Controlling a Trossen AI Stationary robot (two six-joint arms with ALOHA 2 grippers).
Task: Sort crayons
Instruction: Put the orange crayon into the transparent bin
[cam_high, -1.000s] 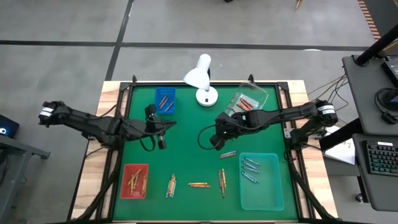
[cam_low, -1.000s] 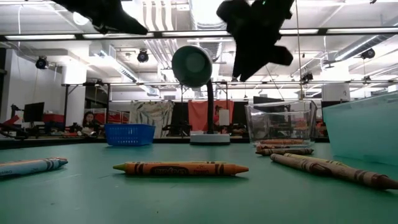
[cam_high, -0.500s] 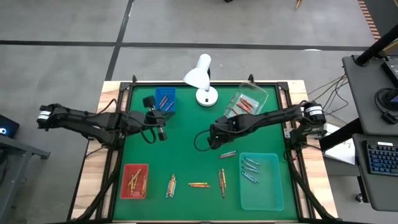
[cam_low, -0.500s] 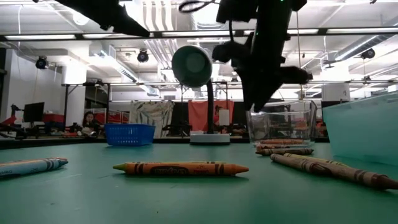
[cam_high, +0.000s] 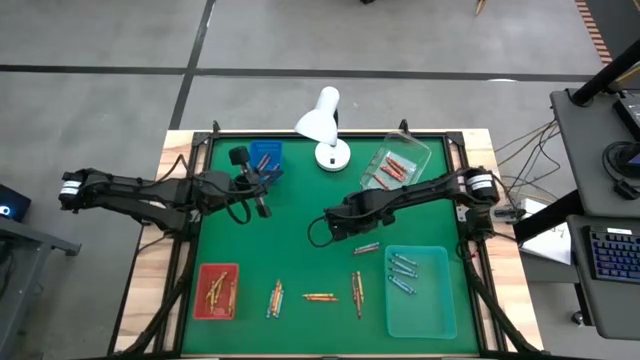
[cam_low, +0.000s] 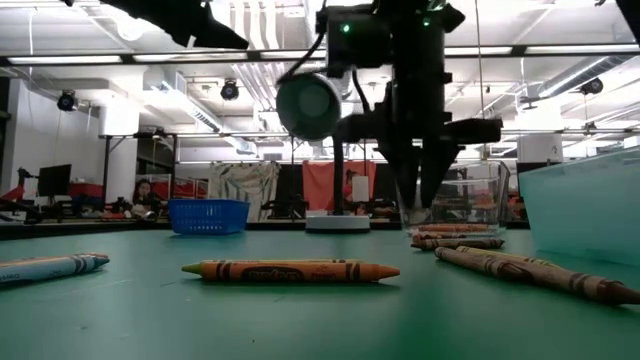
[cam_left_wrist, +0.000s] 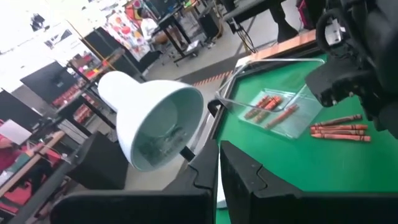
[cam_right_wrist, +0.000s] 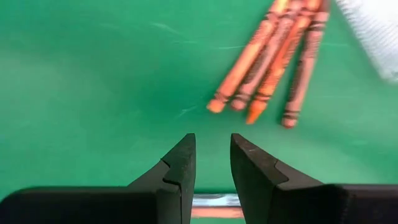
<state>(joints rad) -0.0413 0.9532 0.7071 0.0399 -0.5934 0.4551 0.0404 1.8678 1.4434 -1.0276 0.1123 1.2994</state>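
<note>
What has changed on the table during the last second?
The right claw moved left and lowered toward the mat, open and empty, near the red-brown crayons. The left claw, shut, drew back toward the blue basket. No crayon moved.

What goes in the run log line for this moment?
right pincer: open, empty, above green mat near loose reddish-brown crayon cluster | left pincer: shut, empty, beside blue rectangular tray | sorting unfinished

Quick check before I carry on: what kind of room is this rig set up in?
Probably a robotics lab or open workshop: ceiling lights on exposed rails, a person seated among desks in the low view, and a keyboard on a workstation beside the green table.
</note>
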